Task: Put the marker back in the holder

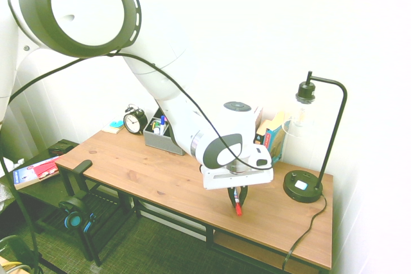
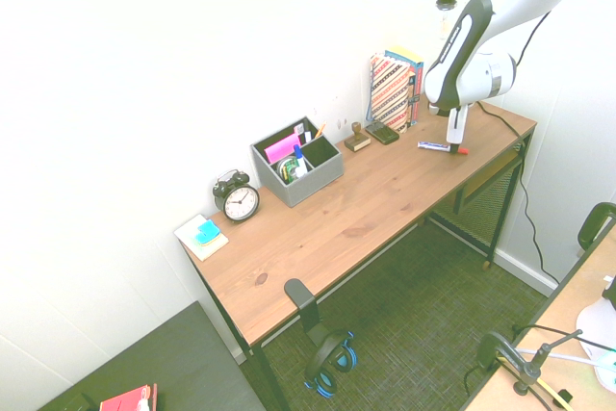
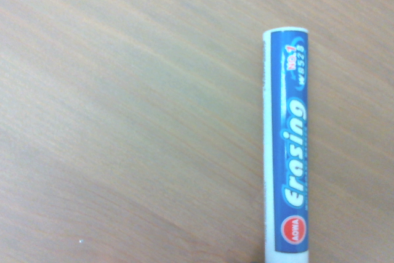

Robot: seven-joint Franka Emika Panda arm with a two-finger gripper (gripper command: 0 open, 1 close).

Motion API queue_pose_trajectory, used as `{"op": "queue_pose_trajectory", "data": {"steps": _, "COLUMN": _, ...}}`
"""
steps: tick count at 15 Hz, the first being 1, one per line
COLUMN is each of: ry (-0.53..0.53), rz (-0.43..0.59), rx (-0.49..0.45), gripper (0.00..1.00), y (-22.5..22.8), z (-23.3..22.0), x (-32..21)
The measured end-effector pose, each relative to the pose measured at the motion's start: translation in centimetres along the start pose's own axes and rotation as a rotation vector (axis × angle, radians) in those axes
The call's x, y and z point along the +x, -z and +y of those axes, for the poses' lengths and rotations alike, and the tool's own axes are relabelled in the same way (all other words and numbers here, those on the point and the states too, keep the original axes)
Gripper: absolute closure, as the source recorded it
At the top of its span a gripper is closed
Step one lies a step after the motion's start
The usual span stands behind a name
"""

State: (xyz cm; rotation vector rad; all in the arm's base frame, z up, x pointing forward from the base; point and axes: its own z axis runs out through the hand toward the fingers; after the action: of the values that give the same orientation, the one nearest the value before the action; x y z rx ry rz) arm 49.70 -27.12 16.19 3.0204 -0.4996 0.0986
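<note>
And the gripper (image 2: 454, 149) is down low over the brown wooden tabletop (image 2: 356, 214), its fingers closed around the slim white-barrelled marker with a red cap and blue label (image 2: 433, 146)! In the second exterior view that red cap points to 3 o'clock, the marker lying flat along the wood, outside the gray rectangular box-shaped holder (image 2: 316, 182), which sits well apart at 9 o'clock from the gripper. Pens and pink notes fill the holder's compartments, the small wooden stamp (image 2: 357, 141) is near it at 2 o'clock, and there's the round black alarm clock (image 2: 239, 203) just beside it at 8 o'clock
</note>
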Motion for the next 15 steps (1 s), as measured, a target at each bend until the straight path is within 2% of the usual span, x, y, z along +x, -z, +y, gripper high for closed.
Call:
{"op": "queue_pose_trajectory", "data": {"steps": 4, "ry": -0.126, "rz": -0.007, "rx": -0.023, "gripper": 1.0, "y": 1.9, "z": -0.5, "x": 0.9}}
{"op": "queue_pose_trajectory", "data": {"steps": 8, "ry": -0.234, "rz": 0.022, "rx": -0.048, "gripper": 1.0, "y": 14.1, "z": -3.6, "x": 2.1}}
{"op": "queue_pose_trajectory", "data": {"steps": 11, "ry": -0.368, "rz": -0.07, "rx": -0.137, "gripper": 1.0, "y": 20.7, "z": -5.8, "x": -1.1}}
{"op": "queue_pose_trajectory", "data": {"steps": 13, "ry": -0.456, "rz": -0.163, "rx": -0.167, "gripper": 1.0, "y": 23.2, "z": -10.0, "x": -3.4}}
{"op": "queue_pose_trajectory", "data": {"steps": 15, "ry": -0.536, "rz": -0.233, "rx": -0.168, "gripper": 1.0, "y": 24.1, "z": -17.2, "x": -5.5}}
